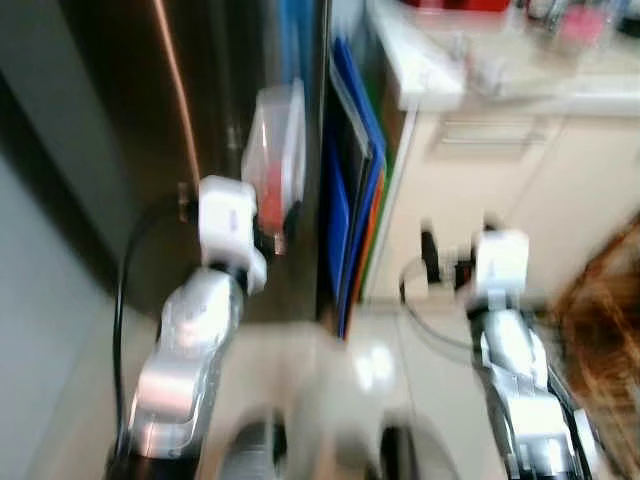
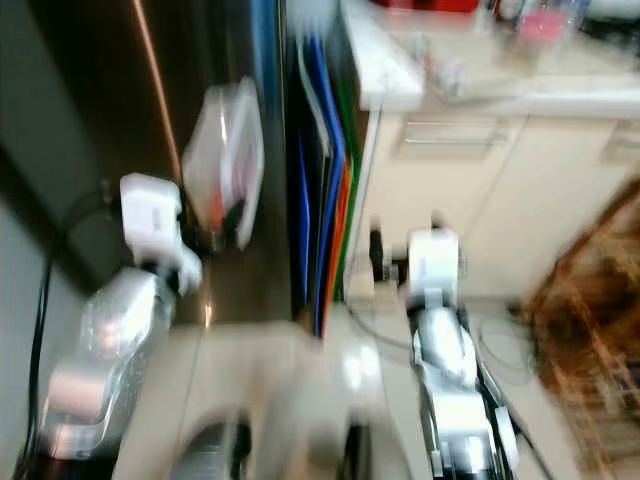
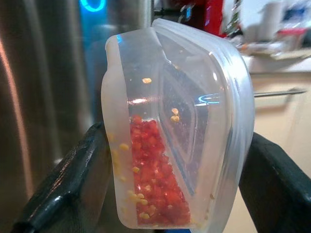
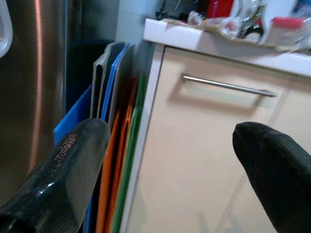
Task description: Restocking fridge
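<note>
Container (image 3: 177, 131) of red bits sits clamped in left claw (image 3: 175, 187).

The container (image 3: 180, 131) held between the left gripper (image 3: 175, 189)'s matt black fingers (image 3: 68, 179) is cloudy, translucent plastic with a smooth, faintly glossy skin, and the chopped red pieces (image 3: 155, 184) inside look wet and shiny. Behind it the fridge door (image 3: 43, 73) is brushed stainless steel with a soft vertical sheen, while the robot's arms (image 1: 190, 340) are polished silver metal with white plastic wrist housings (image 1: 228, 218). The boards (image 4: 119, 145) wedged beside the fridge look like smooth coloured plastic, the cabinet front (image 4: 204, 160) is a satin cream panel with a slim metal handle (image 4: 228, 86), the right gripper (image 4: 170, 170)'s rubbery black fingers (image 4: 63, 174) show a slight gloss, and the floor (image 1: 370, 370) is glossy tile.
</note>
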Controlling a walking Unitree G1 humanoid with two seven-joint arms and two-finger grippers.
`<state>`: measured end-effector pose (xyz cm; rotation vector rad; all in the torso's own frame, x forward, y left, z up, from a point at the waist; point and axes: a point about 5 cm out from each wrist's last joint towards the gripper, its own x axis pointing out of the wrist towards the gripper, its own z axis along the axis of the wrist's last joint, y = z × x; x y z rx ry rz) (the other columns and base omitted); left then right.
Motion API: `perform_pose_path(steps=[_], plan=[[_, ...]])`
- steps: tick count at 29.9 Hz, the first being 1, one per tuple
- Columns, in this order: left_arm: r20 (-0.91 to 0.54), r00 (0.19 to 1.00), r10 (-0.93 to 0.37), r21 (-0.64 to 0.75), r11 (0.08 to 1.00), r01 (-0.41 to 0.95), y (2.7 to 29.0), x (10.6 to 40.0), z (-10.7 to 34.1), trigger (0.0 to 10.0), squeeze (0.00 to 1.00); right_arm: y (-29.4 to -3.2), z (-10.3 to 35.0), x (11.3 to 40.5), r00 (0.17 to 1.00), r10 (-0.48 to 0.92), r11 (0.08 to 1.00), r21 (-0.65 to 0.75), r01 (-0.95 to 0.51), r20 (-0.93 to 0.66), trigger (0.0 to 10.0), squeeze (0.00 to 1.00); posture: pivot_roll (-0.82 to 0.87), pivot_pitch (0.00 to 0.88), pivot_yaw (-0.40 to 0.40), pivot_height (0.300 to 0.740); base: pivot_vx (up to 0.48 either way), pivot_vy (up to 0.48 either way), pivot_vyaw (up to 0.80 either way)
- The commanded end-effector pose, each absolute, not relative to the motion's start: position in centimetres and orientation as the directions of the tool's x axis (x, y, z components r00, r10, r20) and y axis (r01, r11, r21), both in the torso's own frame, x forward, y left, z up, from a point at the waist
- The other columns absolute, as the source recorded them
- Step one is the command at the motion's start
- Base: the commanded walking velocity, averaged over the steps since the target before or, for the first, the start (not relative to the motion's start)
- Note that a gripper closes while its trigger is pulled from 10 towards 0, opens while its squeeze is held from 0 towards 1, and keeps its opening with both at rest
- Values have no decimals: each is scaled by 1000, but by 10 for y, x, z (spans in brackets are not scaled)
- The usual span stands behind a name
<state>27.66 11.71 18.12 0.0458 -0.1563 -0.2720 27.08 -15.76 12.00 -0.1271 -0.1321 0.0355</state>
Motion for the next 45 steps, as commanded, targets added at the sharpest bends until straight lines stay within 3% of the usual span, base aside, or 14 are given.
perform_pose_path(steps=[1,18,26,29,45], plan=[[184,944,-273,78,962,263,117,278,188,10000,0,-155,123,271,989,51,993,-114,-36,138,10000,0,-6,0,-8,650,0,0,0],[180,935,-307,86,951,296,112,283,189,10000,0,-154,127,276,986,68,994,-94,-54,150,10000,0,-15,0,-8,730,0,0,0],[195,922,-334,91,943,322,108,283,191,10000,0,-156,128,276,985,77,993,-105,-61,152,10000,0,-20,0,-23,740,0,0,0],[214,905,-368,89,930,357,104,280,192,10000,0,-160,126,276,986,51,982,-188,-20,158,10000,0,-27,0,-25,740,0,-480,0],[245,871,-426,99,905,414,94,281,198,10000,0,-160,123,281,988,31,983,-184,-3,152,10000,0,-31,0,-10,740,0,-480,0]])
